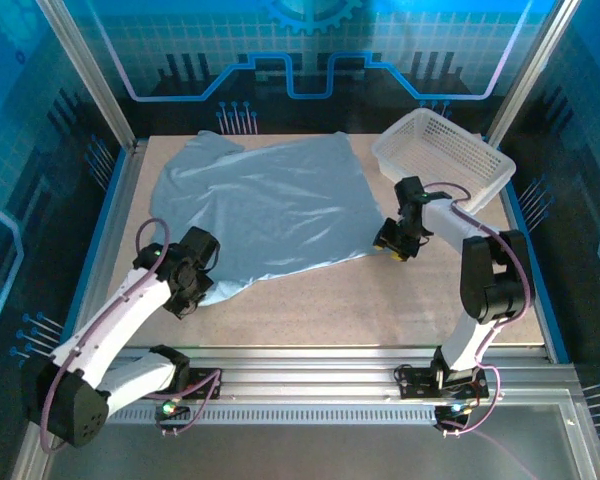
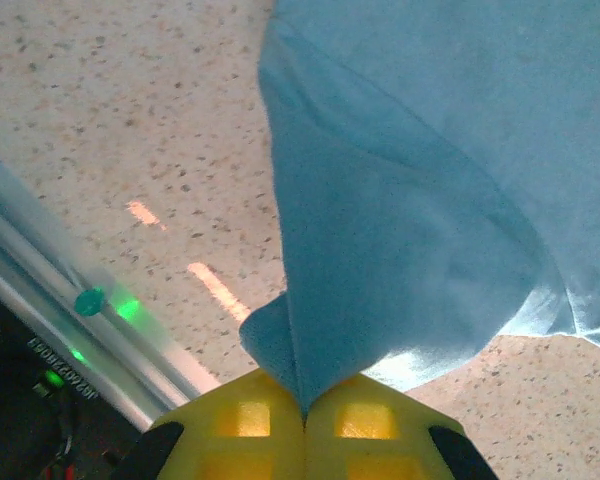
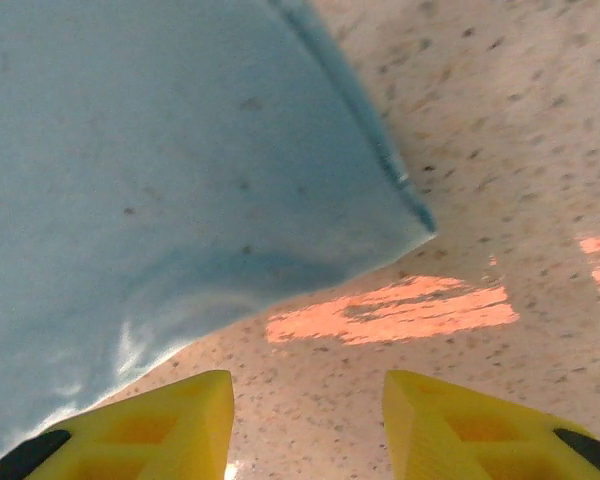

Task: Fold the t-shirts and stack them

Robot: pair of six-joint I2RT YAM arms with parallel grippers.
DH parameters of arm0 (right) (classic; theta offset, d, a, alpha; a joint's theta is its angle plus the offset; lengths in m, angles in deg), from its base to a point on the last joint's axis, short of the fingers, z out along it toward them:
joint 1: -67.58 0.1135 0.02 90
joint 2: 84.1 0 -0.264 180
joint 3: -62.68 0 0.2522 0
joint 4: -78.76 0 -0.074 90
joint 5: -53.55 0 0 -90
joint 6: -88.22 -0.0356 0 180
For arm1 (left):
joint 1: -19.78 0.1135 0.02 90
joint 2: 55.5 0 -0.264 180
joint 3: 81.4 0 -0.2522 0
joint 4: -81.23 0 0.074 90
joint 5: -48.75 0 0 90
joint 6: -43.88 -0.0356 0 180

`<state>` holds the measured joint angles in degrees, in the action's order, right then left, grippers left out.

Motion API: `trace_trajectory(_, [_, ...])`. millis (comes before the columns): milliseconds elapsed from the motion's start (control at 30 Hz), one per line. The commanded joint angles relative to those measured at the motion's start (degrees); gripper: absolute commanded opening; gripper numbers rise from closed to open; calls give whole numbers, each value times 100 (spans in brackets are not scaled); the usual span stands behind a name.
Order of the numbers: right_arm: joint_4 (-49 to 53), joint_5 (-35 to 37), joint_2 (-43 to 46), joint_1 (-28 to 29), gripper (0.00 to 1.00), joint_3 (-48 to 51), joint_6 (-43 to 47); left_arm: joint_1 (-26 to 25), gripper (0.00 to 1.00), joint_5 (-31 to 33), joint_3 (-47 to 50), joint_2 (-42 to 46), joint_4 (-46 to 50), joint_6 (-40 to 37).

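Observation:
A pale grey-blue t-shirt [image 1: 265, 205] lies spread over the middle and back of the table, plain side up. My left gripper [image 1: 202, 285] is at the shirt's near left corner, shut on a pinch of the cloth [image 2: 380, 260], which rises in a fold from between the yellow fingers [image 2: 242, 425]. My right gripper [image 1: 392, 247] hovers low at the shirt's near right corner [image 3: 410, 220]. It is open, with bare tabletop between its yellow fingertips [image 3: 185, 410]; the cloth lies just ahead and to the left of them.
A white lattice basket [image 1: 445, 160] stands at the back right, tilted, close behind the right arm. Bare speckled tabletop [image 1: 360, 300] runs along the front. Metal rails [image 1: 310, 365] border the near edge, glass walls the sides.

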<state>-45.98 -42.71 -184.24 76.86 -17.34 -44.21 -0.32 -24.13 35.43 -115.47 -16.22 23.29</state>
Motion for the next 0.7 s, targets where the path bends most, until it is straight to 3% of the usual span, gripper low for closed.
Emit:
trace_trajectory(0, [52,172,-145,-148,43,-45,-229,59,0,63,-64,116,461,179])
trace_trajectory(200, [-14,327,-234,-440,42,-84,-183,67,0,47,24,176,389,158])
trace_trajectory(300, [-267,39,-421,-505,37,-130,-130,67,0,47,79,246,378,130])
trace_trajectory(533, [-308,-98,-561,-318,35,-107,-388,76,0,38,106,265,356,139])
trace_trajectory(667, [-372,-53,-735,-306,29,-130,-453,76,0,72,102,257,351,131])
